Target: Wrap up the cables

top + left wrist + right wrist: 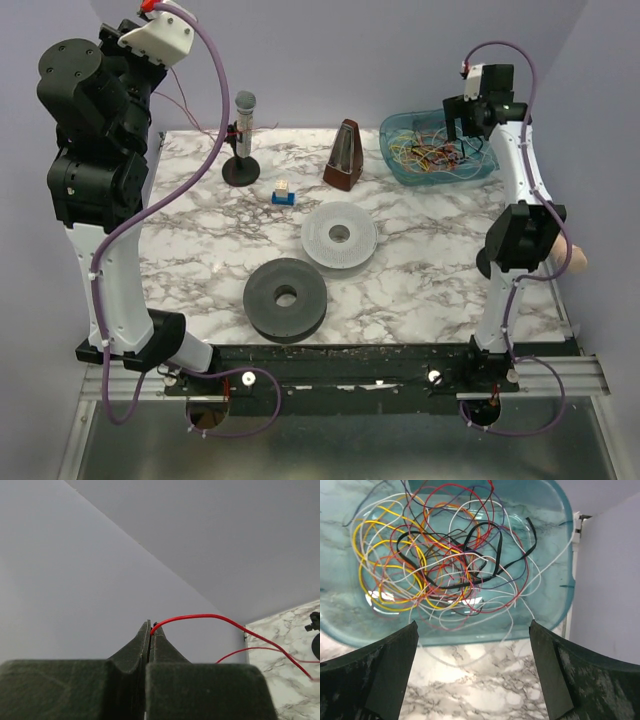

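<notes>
Pinching thin red cable (200, 616) in left tool (151, 627); hovering right tool (472, 630), spread wide, over tangled multicoloured cables (445, 565) in translucent teal tub (561, 580).

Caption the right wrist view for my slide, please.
Open right gripper above translucent teal plastic tray of tangled multicoloured thin cables.

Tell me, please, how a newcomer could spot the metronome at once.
Start at the teal tub of cables at the table's far right corner. Just left of it stands the metronome: a brown pyramid, the only tall pointed thing, unlike the flat discs in front.
</notes>
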`<state>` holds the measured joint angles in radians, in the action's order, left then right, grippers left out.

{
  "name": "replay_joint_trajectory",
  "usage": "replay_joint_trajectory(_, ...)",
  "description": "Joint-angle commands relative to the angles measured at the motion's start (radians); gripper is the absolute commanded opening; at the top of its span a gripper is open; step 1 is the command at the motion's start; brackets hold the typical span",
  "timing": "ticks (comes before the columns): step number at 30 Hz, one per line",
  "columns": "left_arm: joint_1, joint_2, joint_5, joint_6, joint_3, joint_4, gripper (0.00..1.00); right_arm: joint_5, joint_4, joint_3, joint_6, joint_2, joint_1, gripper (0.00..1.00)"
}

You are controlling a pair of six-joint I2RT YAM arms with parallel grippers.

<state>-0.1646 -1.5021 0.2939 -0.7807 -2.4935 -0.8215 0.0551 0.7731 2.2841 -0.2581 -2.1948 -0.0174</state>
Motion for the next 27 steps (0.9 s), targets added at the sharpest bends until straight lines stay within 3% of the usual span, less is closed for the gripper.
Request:
replay_joint_trajectory(1, 0.004, 0.022, -0.07, 0.061, -0.007, -0.073, 0.0, -0.037, -0.037, -0.073, -0.033, 0.242, 0.046, 1.0)
replay_joint_trajectory(9, 0.0, 0.055, -0.237, 0.159, -0.013, -0.174, 0.0, -0.263, -0.297, -0.455, -0.023, 0.723, 0.243, 1.0)
replay_joint_trajectory(16, -0.003, 0.101, -0.294, 0.205, -0.005, -0.26, 0.0, -0.501, -0.653, -0.826, 0.124, 1.059, 0.558, 1.0)
replay_joint_trajectory(21, -0.003, 0.138, -0.43, 0.277, 0.034, -0.373, 0.0, -0.453, -0.902, -0.896, 0.214, 1.037, 0.796, 1.0)
replay_joint_trajectory(27, -0.003, 0.204, -0.548, 0.333, 0.212, -0.415, 0.0, -0.394, -0.867, -0.582, 0.245, 0.73, 0.898, 0.99)
